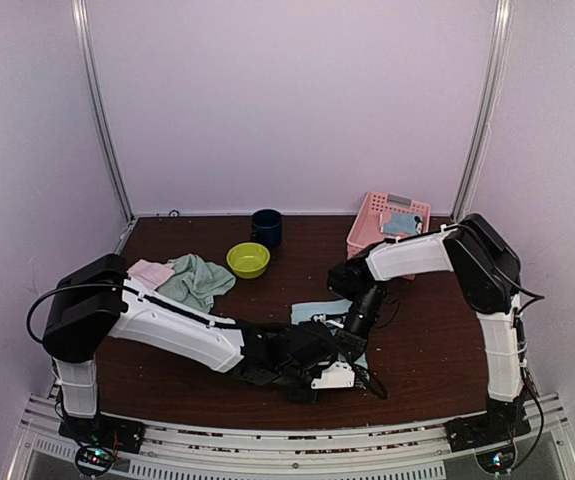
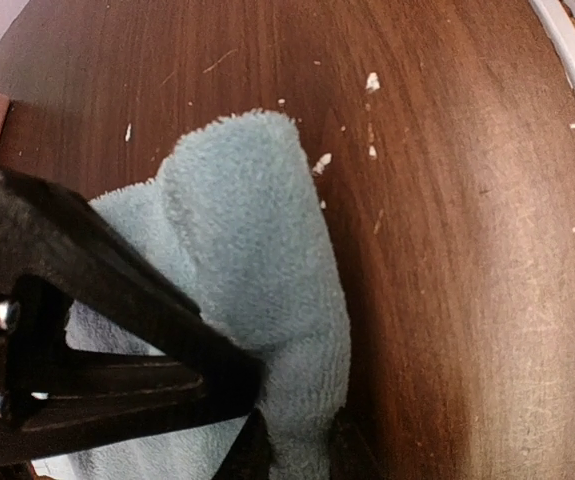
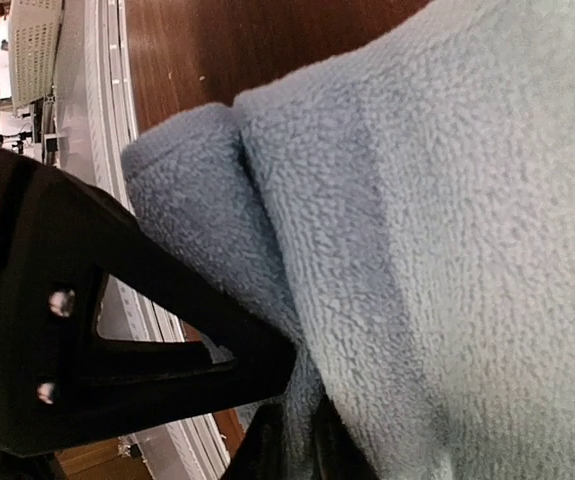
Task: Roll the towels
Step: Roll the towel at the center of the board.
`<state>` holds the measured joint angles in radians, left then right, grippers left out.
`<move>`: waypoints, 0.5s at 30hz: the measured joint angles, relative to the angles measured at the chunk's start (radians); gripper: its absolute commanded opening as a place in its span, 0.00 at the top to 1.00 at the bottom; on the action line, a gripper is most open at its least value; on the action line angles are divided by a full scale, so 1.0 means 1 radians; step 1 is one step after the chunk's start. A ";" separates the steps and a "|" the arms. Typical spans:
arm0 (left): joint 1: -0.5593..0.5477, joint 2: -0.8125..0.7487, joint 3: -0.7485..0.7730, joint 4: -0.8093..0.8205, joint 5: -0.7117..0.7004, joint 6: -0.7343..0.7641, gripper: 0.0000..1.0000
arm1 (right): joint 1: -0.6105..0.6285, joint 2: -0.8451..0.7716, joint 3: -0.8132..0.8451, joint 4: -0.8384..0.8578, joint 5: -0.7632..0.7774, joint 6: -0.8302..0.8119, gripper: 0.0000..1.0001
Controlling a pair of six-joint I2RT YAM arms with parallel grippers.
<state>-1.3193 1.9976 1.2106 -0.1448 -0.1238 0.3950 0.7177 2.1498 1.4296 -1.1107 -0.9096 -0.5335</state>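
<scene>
A plain pale blue towel [image 1: 314,311] lies on the dark wooden table [image 1: 427,350], mostly under both arms. In the left wrist view its edge [image 2: 247,220] is rolled into a thick fold. My left gripper [image 2: 302,455] [image 1: 342,362] is closing on that roll, one finger on each side. My right gripper [image 3: 302,450] [image 1: 355,325] pinches a thin fold of the same towel [image 3: 447,250], jaws nearly together. A mint green towel [image 1: 199,280] and a pink towel [image 1: 150,272] lie crumpled at the left. A light blue towel with coloured patches [image 1: 400,222] sits in the basket.
A lime-green bowl [image 1: 248,260] and a dark blue cup [image 1: 266,228] stand behind the towels at the middle. The pink lattice basket [image 1: 372,225] is at the back right. White rails [image 1: 297,440] run along the near edge, and pale walls enclose the table.
</scene>
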 measured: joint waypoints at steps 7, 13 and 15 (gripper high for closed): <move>0.000 -0.001 0.009 -0.022 0.011 -0.024 0.88 | -0.039 -0.094 0.085 -0.021 0.063 -0.008 0.73; 0.000 -0.012 0.009 -0.051 0.044 -0.069 0.89 | -0.090 -0.199 0.089 0.042 0.225 0.053 0.80; 0.002 -0.018 0.009 -0.065 0.063 -0.087 0.89 | -0.095 -0.200 0.074 0.068 0.292 0.071 0.81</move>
<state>-1.3174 1.9800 1.2194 -0.2100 -0.0612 0.3077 0.6228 1.9503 1.5040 -1.0424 -0.6178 -0.4625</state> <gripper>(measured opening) 0.124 0.206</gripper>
